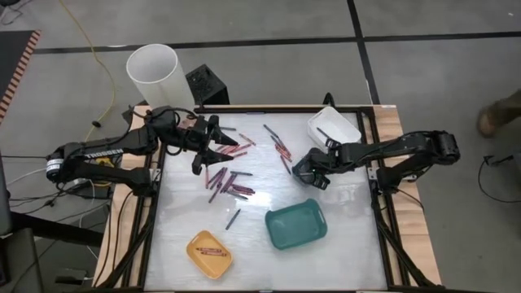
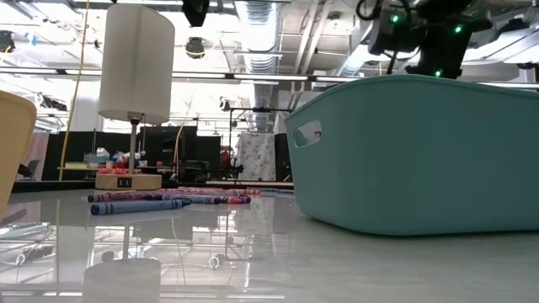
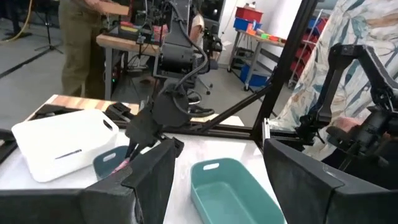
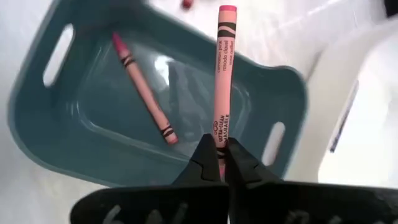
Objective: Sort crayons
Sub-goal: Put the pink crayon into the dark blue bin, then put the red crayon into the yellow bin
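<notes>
The table (image 1: 342,244) top is glossy and mirror-like with wooden edges; the teal tray (image 1: 296,225) is smooth plastic; crayons (image 1: 232,183) wear paper wrappers.

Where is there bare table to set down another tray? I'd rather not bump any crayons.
Bare patches: the near right corner past the teal tray, the near left beside the yellow tray, and the strip between those trays. Crowded: the far left-centre, where loose crayons lie under the left gripper, and around the white tray.

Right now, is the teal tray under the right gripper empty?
No, a pink crayon already lies inside the teal tray.
</notes>
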Robot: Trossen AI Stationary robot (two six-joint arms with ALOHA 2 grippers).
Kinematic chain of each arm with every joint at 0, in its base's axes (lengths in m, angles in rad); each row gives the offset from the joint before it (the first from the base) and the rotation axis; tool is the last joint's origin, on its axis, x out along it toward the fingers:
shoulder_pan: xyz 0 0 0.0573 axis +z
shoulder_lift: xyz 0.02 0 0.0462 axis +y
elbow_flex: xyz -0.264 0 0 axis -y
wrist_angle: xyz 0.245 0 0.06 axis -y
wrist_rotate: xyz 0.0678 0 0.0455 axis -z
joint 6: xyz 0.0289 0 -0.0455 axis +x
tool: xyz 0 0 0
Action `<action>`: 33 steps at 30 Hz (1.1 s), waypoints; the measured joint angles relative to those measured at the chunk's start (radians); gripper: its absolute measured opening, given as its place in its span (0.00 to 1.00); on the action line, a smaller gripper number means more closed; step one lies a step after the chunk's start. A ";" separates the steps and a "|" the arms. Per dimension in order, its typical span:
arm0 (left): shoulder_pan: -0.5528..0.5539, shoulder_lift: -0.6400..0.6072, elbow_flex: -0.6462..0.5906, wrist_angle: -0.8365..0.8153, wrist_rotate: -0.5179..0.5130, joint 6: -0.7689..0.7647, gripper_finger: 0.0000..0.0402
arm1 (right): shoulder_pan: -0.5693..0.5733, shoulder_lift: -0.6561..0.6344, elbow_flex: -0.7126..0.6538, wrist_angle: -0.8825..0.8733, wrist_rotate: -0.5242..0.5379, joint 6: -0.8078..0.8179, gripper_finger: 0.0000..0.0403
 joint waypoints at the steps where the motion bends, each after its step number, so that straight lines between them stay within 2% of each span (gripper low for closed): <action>1: 0.000 0.000 0.000 -0.004 0.000 0.000 0.58 | 0.000 0.017 0.000 0.002 0.000 -0.026 0.00; 10: 0.000 -0.010 0.000 -0.024 0.006 -0.024 0.58 | -0.010 0.138 0.000 0.001 -0.004 -0.155 0.04; 17: 0.000 -0.070 0.000 -0.053 0.000 -0.035 0.58 | -0.006 0.131 0.002 0.020 -0.099 -0.196 0.13; 22: 0.000 -0.111 0.001 -0.077 -0.031 -0.036 0.58 | -0.006 0.124 0.011 0.016 -0.129 -0.198 0.20; 27: 0.000 -0.145 0.001 -0.105 -0.057 -0.039 0.58 | -0.006 0.124 0.102 -0.003 -0.133 -0.215 0.23; 33: 0.000 -0.172 0.001 -0.175 -0.085 -0.060 0.58 | -0.021 0.124 0.296 -0.019 -0.129 -0.258 0.23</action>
